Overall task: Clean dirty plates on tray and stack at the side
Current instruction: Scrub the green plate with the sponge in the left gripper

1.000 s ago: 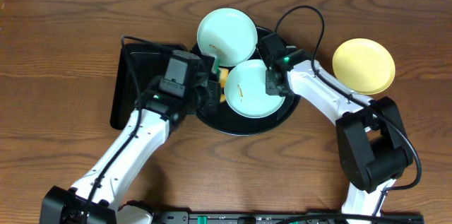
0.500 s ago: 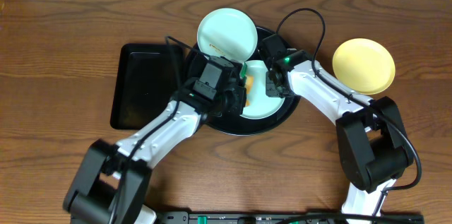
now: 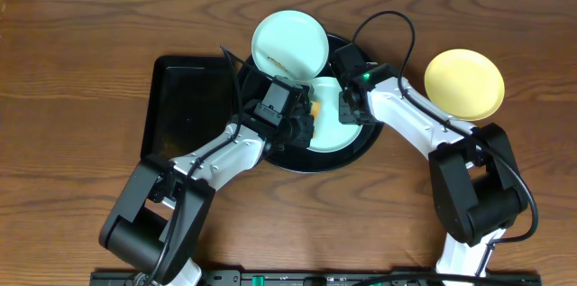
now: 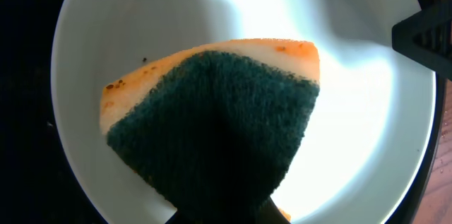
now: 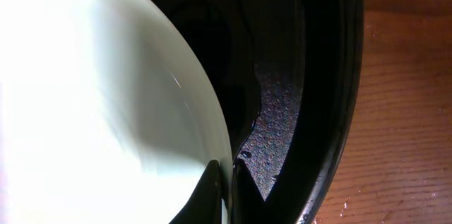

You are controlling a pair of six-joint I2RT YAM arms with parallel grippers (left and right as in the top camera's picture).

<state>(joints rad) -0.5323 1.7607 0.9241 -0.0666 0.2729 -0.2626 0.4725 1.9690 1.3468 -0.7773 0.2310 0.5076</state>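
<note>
Clenched on a sponge, my left gripper presses it flat onto the near mint plate, which lies inside the round tray. My right gripper is closed too, pinching that same plate's rim between its two thin fingertips on the side toward the right arm.

From the left wrist, the plate is pale, glossy and shallow, washed out by glare across its middle. A few tiny brown specks sit just above the sponge's edge. The sponge shows a dark green scouring face on top and an orange-stained foam layer along its far edge.

The far mint plate overlaps the tray's far rim and carries a thin brown smear near its lower edge. The yellow plate rests on the table, off the tray to the right, and looks unmarked from above. A rectangular tray lies beside the round one, on its left.

My left fingers themselves are lost in the dark patch at the bottom of the wrist view, so the grip shows only as the sponge held there. From overhead, both arms cover much of the near plate. The right wrist view cuts the plate to one bright arc, too blown out to show any dirt.
</note>
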